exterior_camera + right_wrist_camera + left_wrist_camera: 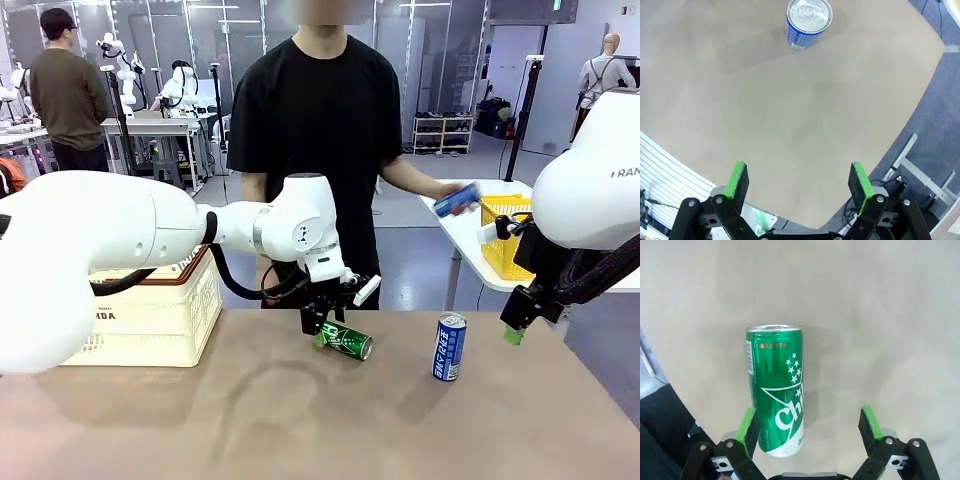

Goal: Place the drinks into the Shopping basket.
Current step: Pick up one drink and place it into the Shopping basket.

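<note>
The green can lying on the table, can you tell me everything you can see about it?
The slim green metal can has a silver top, a white bottom edge, white stars, big white letters and a small "LOTTE" mark near the top. It lies on its side on the tan table. The left pincer hangs open around its bottom end. One green pad is close beside the can, and the other stands apart. Nothing grips it yet.

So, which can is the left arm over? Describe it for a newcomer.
On the brown table, look mid-table, below the left arm's open fingers. There is the green can with white lettering; unlike the upright blue-and-white can to its right, it lies on its side.
</note>
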### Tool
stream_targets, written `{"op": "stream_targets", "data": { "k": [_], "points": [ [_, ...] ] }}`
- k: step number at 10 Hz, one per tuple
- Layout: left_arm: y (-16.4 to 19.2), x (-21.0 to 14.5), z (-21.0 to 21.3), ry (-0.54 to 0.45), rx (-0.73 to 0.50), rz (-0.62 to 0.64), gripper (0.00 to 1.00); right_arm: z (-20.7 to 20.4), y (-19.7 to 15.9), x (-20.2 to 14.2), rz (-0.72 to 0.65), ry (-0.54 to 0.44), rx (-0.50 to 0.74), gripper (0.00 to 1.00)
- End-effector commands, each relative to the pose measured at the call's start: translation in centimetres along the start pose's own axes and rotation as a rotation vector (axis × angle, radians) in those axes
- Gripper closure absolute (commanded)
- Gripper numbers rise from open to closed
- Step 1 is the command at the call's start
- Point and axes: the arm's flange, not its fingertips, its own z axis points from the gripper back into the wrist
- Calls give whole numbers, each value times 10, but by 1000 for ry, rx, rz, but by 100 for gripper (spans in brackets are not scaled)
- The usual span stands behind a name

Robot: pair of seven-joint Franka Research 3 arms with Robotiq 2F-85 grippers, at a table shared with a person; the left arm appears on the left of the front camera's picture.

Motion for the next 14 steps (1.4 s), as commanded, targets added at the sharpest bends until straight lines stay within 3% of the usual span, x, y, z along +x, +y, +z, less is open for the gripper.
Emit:
{"op": "stream_targets", "data": {
  "k": [1, 14],
  "points": [
    [20, 1, -2, 4, -9, 25, 0, 0, -1, 0, 2, 2, -4, 0],
    [60, 0, -28, 4, -59, 15, 0, 0, -1, 0, 2, 2, -4, 0]
  ]
}}
